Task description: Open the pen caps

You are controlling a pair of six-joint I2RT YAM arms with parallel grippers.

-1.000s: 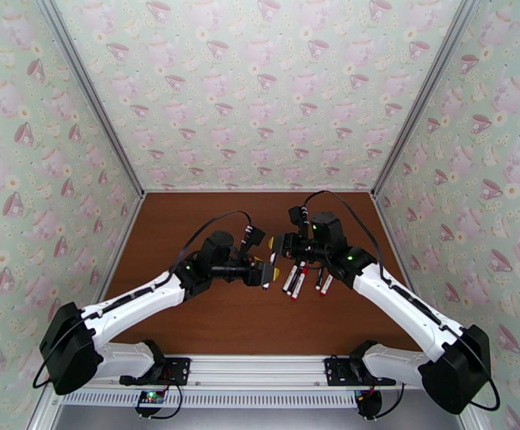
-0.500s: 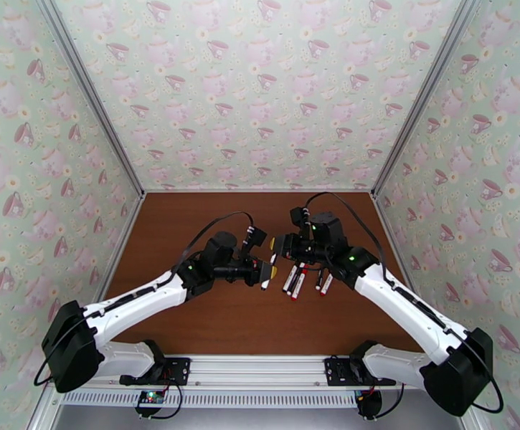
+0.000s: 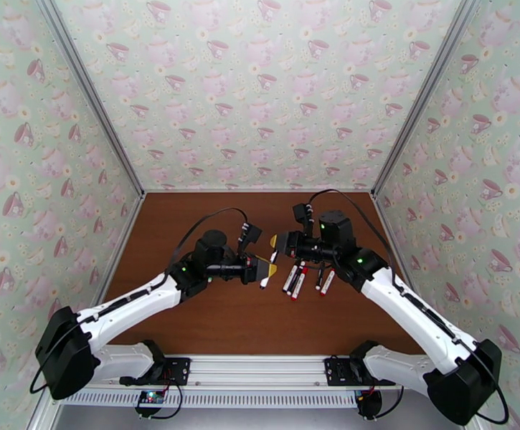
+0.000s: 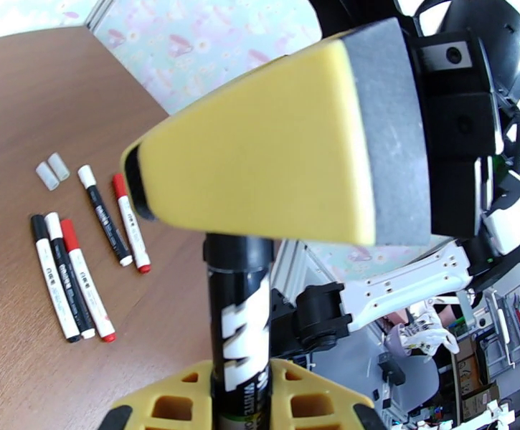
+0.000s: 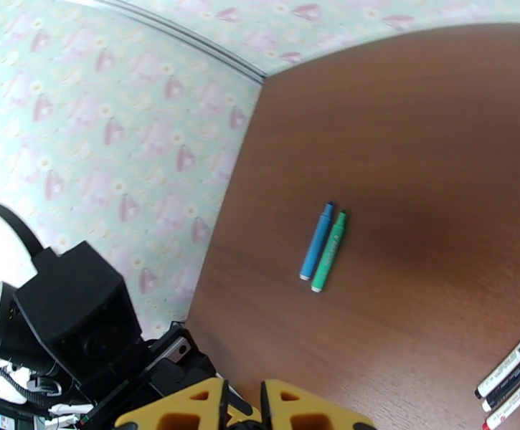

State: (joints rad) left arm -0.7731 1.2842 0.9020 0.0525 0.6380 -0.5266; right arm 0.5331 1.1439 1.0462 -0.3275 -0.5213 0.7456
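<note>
Left jaws gripping black pen, two pale caps on table

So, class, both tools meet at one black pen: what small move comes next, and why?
Probably pull the tools straight apart along the black pen. The left tool is shut on it and the right tool looks closed over its cap end, so a short pull should free it.

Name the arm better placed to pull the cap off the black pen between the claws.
Right, probably. The right claw covers the black pen at its top end, where the cap should be; the left claw clamps the barrel lower down.
</note>
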